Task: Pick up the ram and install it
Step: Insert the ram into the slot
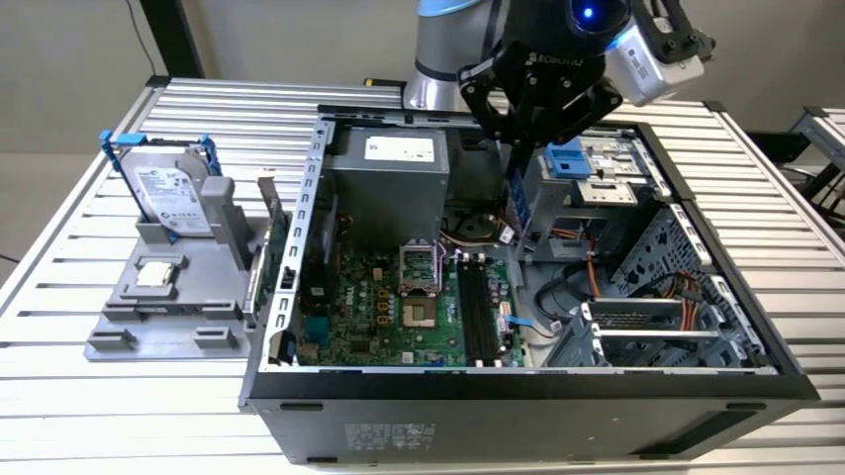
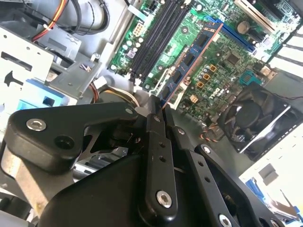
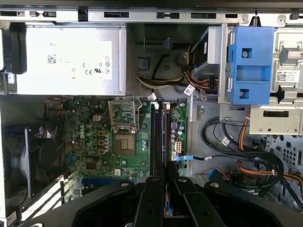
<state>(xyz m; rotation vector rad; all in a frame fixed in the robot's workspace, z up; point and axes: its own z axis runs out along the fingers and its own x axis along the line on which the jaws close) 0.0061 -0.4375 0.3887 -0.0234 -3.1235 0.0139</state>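
My gripper (image 1: 523, 148) hangs over the open computer case (image 1: 284, 287), shut on the ram (image 1: 520, 198). The ram is a thin blue stick that hangs down on end from the fingers, above the motherboard. The second wrist view has the ram (image 2: 189, 59) reaching out from the fingertips (image 2: 156, 118), its black chips facing the camera. In the first wrist view it is edge-on, a thin blue line (image 3: 164, 151) over the long black memory slots (image 3: 155, 137). Those slots (image 1: 478, 312) lie below and a little toward the front of the case from the ram's lower end.
A silver hard drive with blue rails (image 1: 172, 193) stands on a grey holder at the exterior view's left. Inside the case are the power supply (image 3: 71, 59), the processor socket (image 3: 124, 142), a fan (image 2: 255, 118), a blue drive bracket (image 3: 250, 61) and loose cables (image 3: 246, 165).
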